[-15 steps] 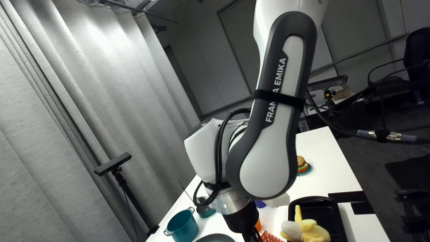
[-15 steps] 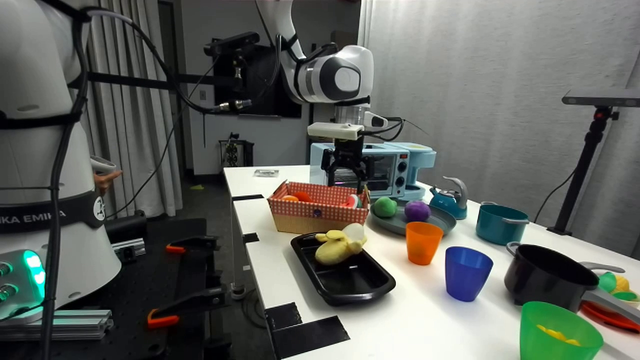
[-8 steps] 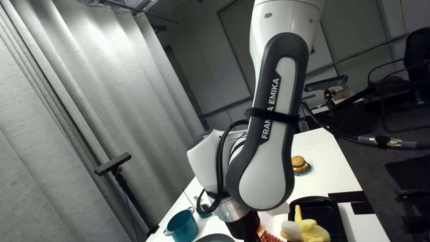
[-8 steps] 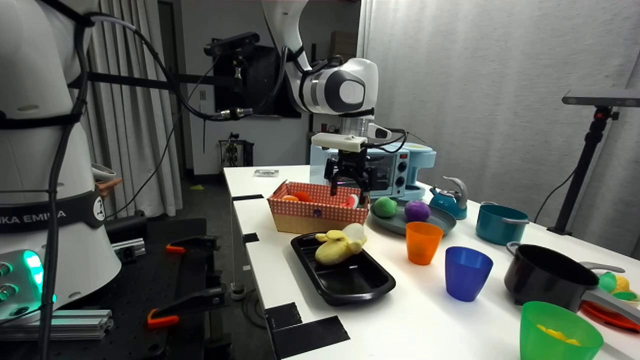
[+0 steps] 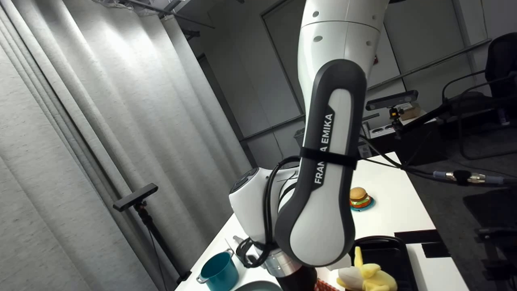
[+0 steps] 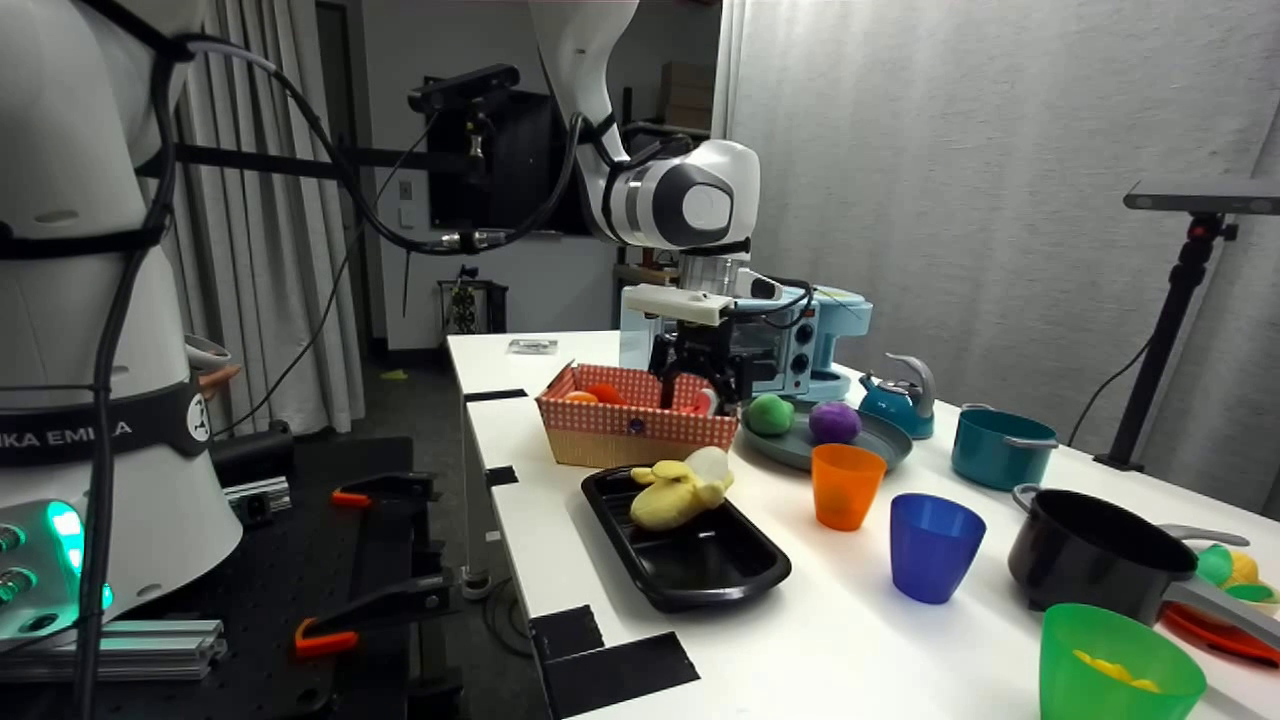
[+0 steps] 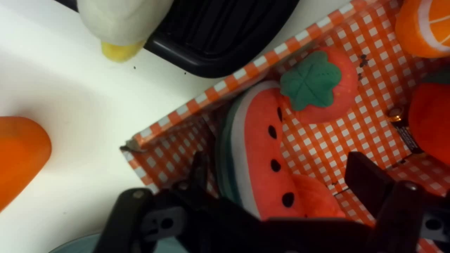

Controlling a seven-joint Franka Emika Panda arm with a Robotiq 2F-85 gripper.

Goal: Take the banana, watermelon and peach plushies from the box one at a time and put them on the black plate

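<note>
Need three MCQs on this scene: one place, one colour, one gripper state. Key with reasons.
1. The banana plush lies in the:
A) box B) black tray C) pot

2. Colour of the cup nearest the grey plate?
A) blue B) green C) orange

3. State of the gripper?
A) open B) shut on the banana plush C) shut, empty

1 B: an exterior view shows it there, white end past the rim.
2 C: the blue cup and green cup stand farther off.
3 A: the wrist view shows its jaws apart, the watermelon plush between them.
</note>
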